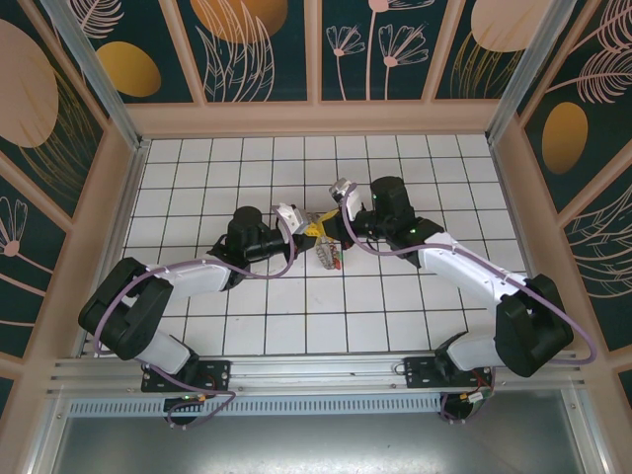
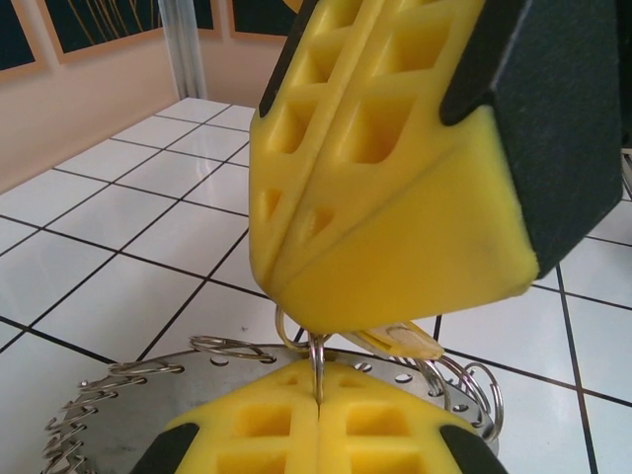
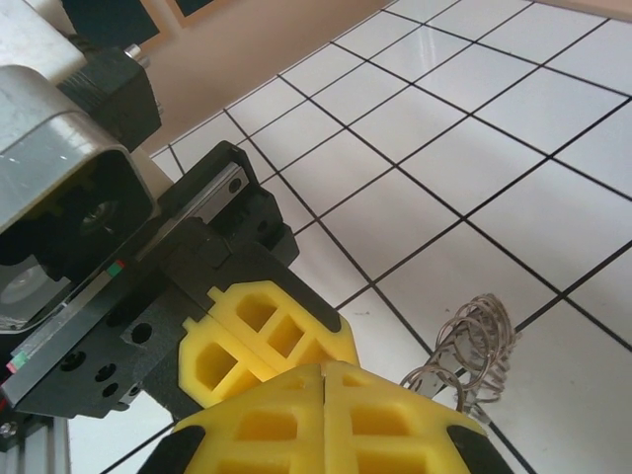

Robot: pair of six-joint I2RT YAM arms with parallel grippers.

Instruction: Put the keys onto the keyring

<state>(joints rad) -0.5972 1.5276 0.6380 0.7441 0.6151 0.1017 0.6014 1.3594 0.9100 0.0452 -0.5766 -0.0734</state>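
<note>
My left gripper (image 2: 318,393) is shut on one thin wire loop (image 2: 318,360) standing up from the keyring (image 2: 118,405), a flat silvery hoop whose rim is fringed with small loops. Tip to tip above it, my right gripper (image 3: 324,373) is shut, and a yellow-headed key (image 2: 407,341) sticks out from under its fingers (image 2: 395,197). From above, both grippers (image 1: 304,229) (image 1: 326,227) meet over the table's middle, with the keyring (image 1: 330,253) hanging just below them and red and green keys (image 1: 337,263) on it. Several of its loops (image 3: 476,341) show in the right wrist view beside the left gripper's fingers (image 3: 252,331).
White tiled floor (image 1: 247,326) lies all around, walled by dark patterned panels in beige frames (image 1: 316,118) at the back and sides. Both arms reach inward from the near edge, their elbows at the left (image 1: 128,311) and right (image 1: 528,331).
</note>
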